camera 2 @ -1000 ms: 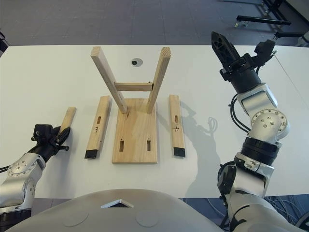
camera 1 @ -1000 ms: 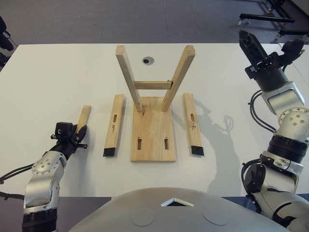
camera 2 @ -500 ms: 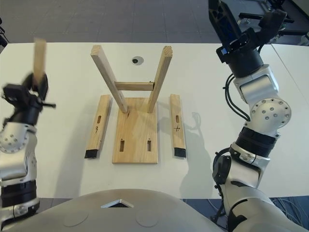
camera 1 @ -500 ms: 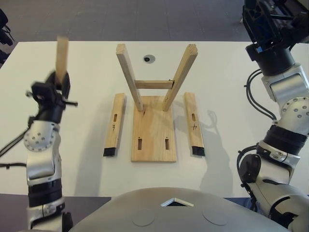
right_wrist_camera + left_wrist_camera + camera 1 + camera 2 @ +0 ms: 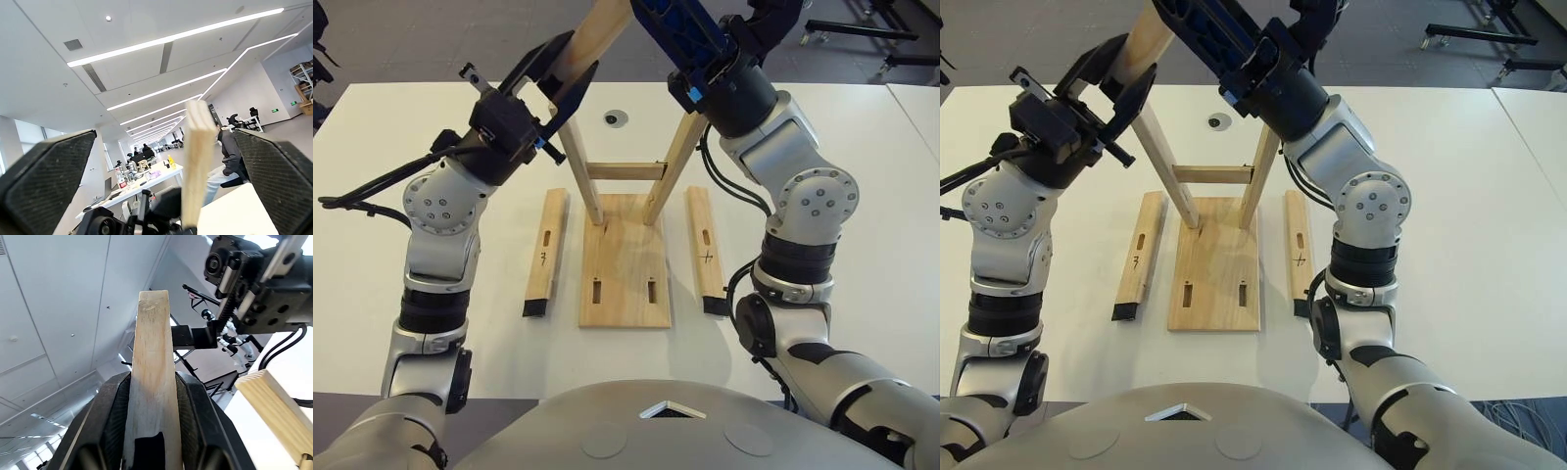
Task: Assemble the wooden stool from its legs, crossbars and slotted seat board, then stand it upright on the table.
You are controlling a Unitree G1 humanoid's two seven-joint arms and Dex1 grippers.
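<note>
Left wrist view has the left gripper point(image 5: 153, 431) clamped tight on the flat faces of a loose crossbar point(image 5: 603, 27), which is held high above the far end of the seat board point(image 5: 625, 279). The right gripper point(image 5: 164, 181) is spread wide, one finger on each side of the bar's free end and touching nothing. This looks like a hand-over or a two-handed regrip. To do it well, the right fingers should close square on the flat faces, a little in from the tip, and the left should let go only once that hold is firm. The end that must enter a leg slot should be left bare. Both arms need to stay above the two standing legs point(image 5: 576, 162), which rise from the far end of the seat board and are joined by a fitted crossbar point(image 5: 625, 171), since a knock could tip them. Two loose legs point(image 5: 546, 250) lie flat just beside the seat board, one on each side. The table point(image 5: 891, 215) is white and smooth, with a round cable hole point(image 5: 614, 119) beyond the seat board. Farther off is grey floor with wheeled frames point(image 5: 862, 29).
</note>
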